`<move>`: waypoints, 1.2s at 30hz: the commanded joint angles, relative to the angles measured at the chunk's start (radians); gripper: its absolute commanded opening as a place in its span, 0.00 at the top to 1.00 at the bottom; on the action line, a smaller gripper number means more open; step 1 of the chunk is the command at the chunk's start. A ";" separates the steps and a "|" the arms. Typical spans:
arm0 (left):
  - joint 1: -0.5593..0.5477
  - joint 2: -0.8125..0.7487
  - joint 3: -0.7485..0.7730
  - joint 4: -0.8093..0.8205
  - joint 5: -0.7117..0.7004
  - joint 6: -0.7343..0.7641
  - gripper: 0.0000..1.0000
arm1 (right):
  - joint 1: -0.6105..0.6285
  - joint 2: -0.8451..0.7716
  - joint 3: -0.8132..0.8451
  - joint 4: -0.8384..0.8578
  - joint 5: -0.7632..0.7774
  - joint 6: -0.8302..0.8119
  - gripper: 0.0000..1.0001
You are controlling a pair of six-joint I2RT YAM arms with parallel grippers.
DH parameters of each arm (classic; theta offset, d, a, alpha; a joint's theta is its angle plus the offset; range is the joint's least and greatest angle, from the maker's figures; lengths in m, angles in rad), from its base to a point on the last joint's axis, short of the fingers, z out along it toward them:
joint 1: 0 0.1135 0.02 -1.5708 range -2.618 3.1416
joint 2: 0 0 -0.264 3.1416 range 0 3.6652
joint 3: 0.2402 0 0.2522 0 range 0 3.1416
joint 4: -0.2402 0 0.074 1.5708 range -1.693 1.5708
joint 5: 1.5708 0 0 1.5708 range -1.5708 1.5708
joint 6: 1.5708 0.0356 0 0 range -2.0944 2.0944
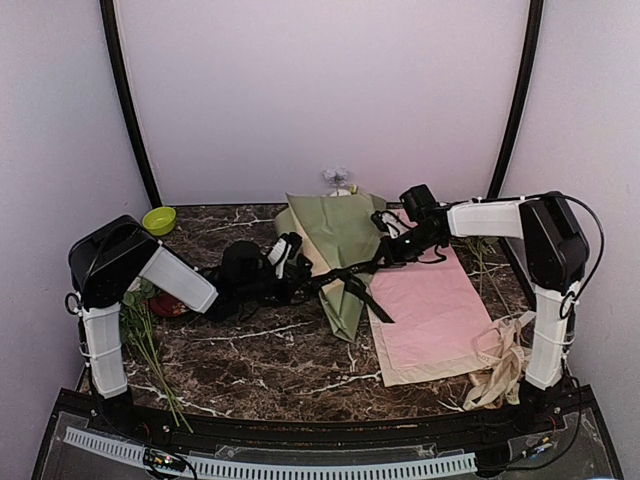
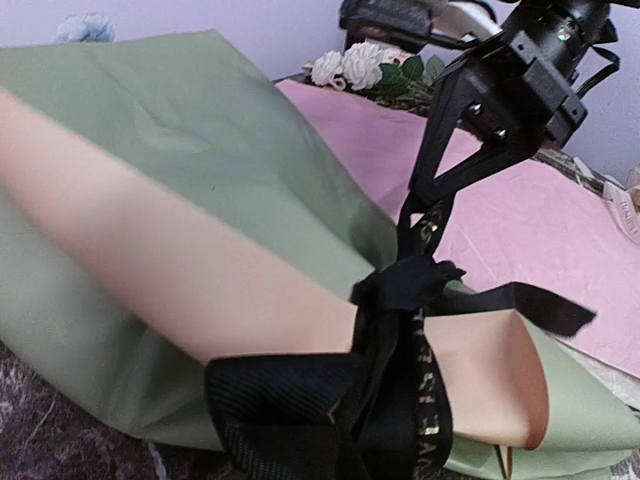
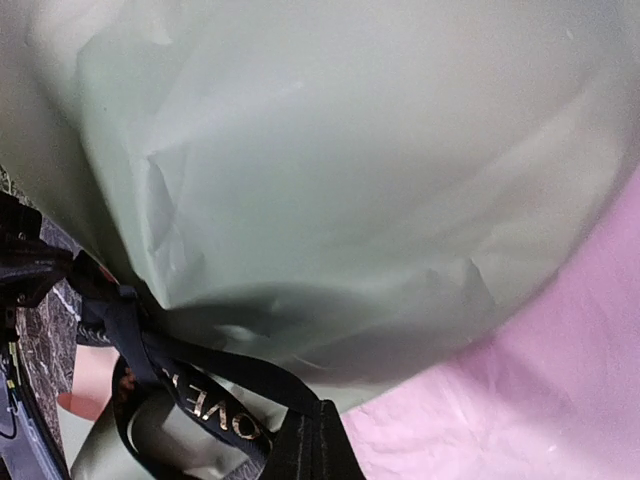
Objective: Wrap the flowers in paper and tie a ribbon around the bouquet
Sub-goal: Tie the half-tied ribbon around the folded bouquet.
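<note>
The bouquet lies mid-table as a sage-green paper (image 1: 343,240) cone, wide end toward the back wall, where a pale blossom of the flowers (image 1: 338,180) peeks out. A peach-toned layer (image 2: 200,280) shows along its fold. The black ribbon (image 2: 410,285) with pale lettering is knotted at the cone's waist, and one tail (image 1: 372,300) trails onto the pink sheet. My left gripper (image 1: 297,264) is at the cone's left side, shut on a ribbon end. My right gripper (image 2: 428,205) is just right of the knot, shut on the other strand (image 3: 215,405), which runs taut from the knot.
The pink sheet (image 1: 430,310) lies under and to the right of the cone. Cream blossoms with leaves (image 2: 352,66) rest beyond it. A cream-beige ribbon (image 1: 500,365) is heaped at the front right. A lime bowl (image 1: 159,220) and thin-stemmed flowers (image 1: 150,340) are on the left.
</note>
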 commanded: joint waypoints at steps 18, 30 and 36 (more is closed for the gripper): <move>0.055 -0.132 -0.080 -0.248 -0.142 -0.078 1.00 | -0.125 -0.087 -0.316 0.118 0.056 0.064 1.00; 0.067 -0.139 -0.115 -0.323 -0.138 -0.077 1.00 | -0.144 -0.060 -0.344 0.137 0.041 0.064 1.00; 0.067 -0.141 -0.128 -0.310 -0.126 -0.072 1.00 | -0.142 -0.067 -0.346 0.143 0.032 0.062 1.00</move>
